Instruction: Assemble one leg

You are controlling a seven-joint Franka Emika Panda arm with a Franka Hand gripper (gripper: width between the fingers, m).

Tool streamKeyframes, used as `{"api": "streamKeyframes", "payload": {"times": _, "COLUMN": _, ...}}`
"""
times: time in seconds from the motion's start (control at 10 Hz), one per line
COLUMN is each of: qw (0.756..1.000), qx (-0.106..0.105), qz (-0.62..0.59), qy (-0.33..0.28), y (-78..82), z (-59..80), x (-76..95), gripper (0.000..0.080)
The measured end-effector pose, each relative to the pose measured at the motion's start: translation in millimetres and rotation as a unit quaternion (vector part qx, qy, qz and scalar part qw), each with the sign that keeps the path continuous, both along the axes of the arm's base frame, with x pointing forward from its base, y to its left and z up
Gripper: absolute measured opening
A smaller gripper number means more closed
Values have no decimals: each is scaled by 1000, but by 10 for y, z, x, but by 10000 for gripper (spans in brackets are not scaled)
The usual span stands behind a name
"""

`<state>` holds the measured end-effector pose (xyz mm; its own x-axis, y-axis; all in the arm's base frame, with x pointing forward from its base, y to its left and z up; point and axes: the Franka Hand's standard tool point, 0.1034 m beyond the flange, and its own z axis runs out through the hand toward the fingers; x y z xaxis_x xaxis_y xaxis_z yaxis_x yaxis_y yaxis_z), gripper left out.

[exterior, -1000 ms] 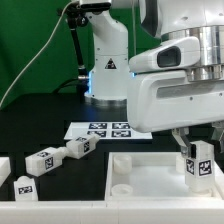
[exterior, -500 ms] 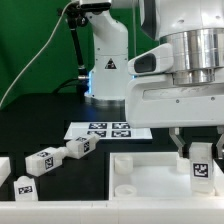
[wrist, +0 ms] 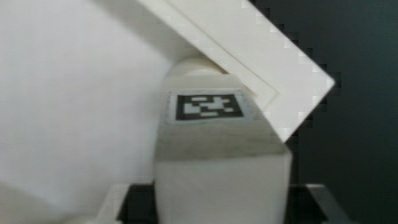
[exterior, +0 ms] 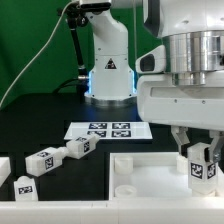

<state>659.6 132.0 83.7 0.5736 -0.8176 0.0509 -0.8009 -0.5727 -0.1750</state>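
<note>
Over to the exterior view's right: claw (exterior: 201, 152) closed on the leg (exterior: 203, 168), one finger (exterior: 184, 148) pressed to either side of it. Leg upright, tagged face toward the camera, held low over the near right corner of the flat white panel (exterior: 150, 172). Touching the panel or just clear of it? Cannot tell from here, with the lower end hidden behind the panel's raised rim.

Down the wrist view now: same leg (wrist: 217, 160) filling the middle of the picture, black-and-white tag (wrist: 212, 106) plain to see near its far end. Panel's white surface (wrist: 71, 90) spread out behind, one angled edge of it cutting across just beyond the leg.

Back to the exterior view. Round hole (exterior: 122, 186) showing in the panel's corner toward the exterior view's left, nothing in it. Further left, well apart from the claw, loose legs (exterior: 45, 160) lying on the black table (exterior: 40, 115), tags facing various ways. Marker board (exterior: 100, 130) flat on the table behind the panel, near the foot of the arm's base (exterior: 108, 65).
</note>
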Motion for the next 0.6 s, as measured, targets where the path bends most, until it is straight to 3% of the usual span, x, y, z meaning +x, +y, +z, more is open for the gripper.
{"api": "streamKeyframes", "payload": {"times": 0.2, "qw": 1000, "qx": 4, "qz": -10, "qy": 2, "y": 0, "z": 1, "x": -3, "gripper": 284}}
{"api": "streamKeyframes", "payload": {"times": 0.4, "qw": 1000, "qx": -1, "qz": 20, "qy": 1, "y": 16, "z": -9, "x": -17, "gripper": 531}}
{"api": "streamKeyframes", "payload": {"times": 0.5, "qw": 998, "qx": -5, "qz": 56, "qy": 1, "y": 63, "z": -18, "x": -44, "gripper": 531}}
{"api": "streamKeyframes", "payload": {"times": 0.6, "qw": 993, "qx": -15, "qz": 115, "qy": -3, "y": 101, "z": -15, "x": -52, "gripper": 625}}
